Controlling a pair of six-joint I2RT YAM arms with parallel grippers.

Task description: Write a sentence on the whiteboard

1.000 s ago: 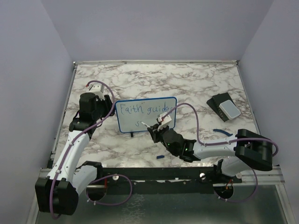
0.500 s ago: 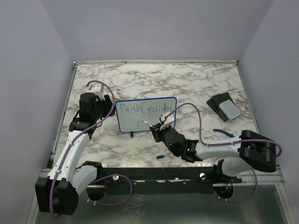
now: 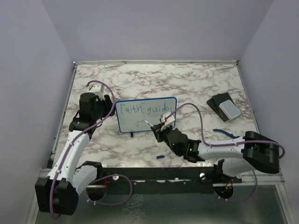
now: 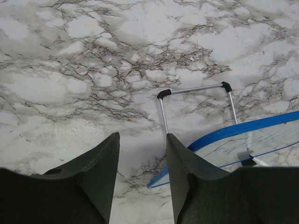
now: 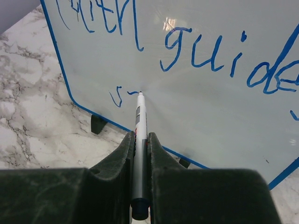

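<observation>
The whiteboard (image 3: 140, 119) stands upright mid-table on its little black feet (image 5: 97, 123), blue frame all round. The sentence (image 3: 142, 110) reads "Faith guides" in blue ink, with an "s" (image 5: 115, 98) and a short stroke below it. My right gripper (image 3: 162, 127) (image 5: 139, 136) is shut on a white marker (image 5: 139, 140), whose tip rests on the board just right of the "s". My left gripper (image 3: 108, 105) (image 4: 141, 136) is open behind the board's left edge. Marble and the board's blue corner show between its fingers, and the blue frame (image 4: 243, 131) runs past its right finger.
A dark block with a pale grey pad (image 3: 224, 107) lies at the right. A blue strip (image 3: 222, 132) and a small blue cap (image 3: 160, 157) lie on the marble near my right arm. A wire stand (image 4: 196, 88) props the board from behind. Walls enclose the table.
My right gripper and the marker have shifted slightly to the right along the board's lower line, leaving a short stroke after the "s". The left arm has not moved.
</observation>
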